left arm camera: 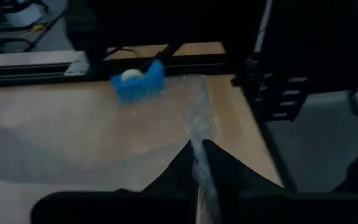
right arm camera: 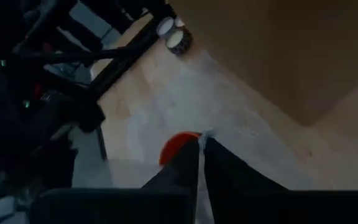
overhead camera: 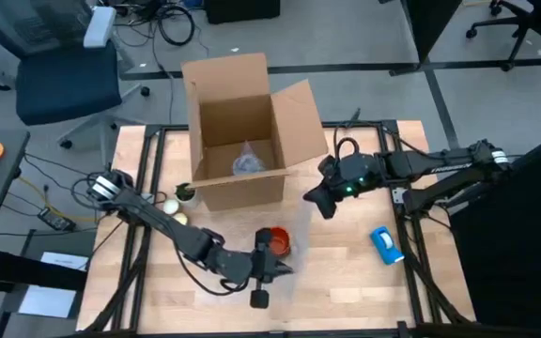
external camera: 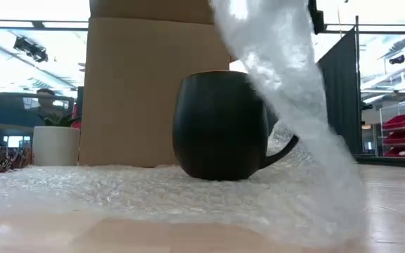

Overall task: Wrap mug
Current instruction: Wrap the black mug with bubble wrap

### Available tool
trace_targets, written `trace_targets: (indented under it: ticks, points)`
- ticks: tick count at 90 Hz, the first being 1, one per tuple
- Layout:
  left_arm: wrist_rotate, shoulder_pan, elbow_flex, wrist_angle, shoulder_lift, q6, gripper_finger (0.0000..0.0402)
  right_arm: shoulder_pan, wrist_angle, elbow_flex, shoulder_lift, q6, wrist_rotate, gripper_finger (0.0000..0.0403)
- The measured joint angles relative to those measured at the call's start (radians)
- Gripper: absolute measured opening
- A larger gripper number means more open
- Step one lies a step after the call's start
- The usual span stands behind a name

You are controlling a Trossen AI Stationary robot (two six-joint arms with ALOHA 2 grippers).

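On the wooden table, the small black mug is sitting on clear bubble wrap; the left gripper and right gripper are apparently each pinching a wrap edge, risking slippage

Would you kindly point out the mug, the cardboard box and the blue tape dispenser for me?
mug (external camera: 220, 126): low view, middle of its dark outer wall.
cardboard box (overhead camera: 242, 188): high view, its front wall.
blue tape dispenser (overhead camera: 386, 243): high view, middle of its blue body.

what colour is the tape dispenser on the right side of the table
The tape dispenser is bright blue, clearest in the left wrist view.
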Motion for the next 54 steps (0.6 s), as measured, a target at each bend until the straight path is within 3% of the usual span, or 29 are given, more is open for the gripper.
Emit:
trace_targets:
  ticks: [23, 33, 54]
  points:
    - [-0.039, 0.011, 0.0, -0.104, -0.009, -0.006, 0.0, 0.013, 0.019, 0.0, 0.008, -0.039, 0.002, 0.0]
    - [-0.044, 0.011, 0.0, -0.139, -0.009, -0.027, 0.0, 0.013, 0.016, 0.0, 0.008, -0.057, 0.052, 0.0]
    - [0.04, -0.007, 0.0, -0.12, -0.009, -0.034, 0.0, -0.013, -0.005, 0.0, 0.0, -0.1, 0.075, 0.0]
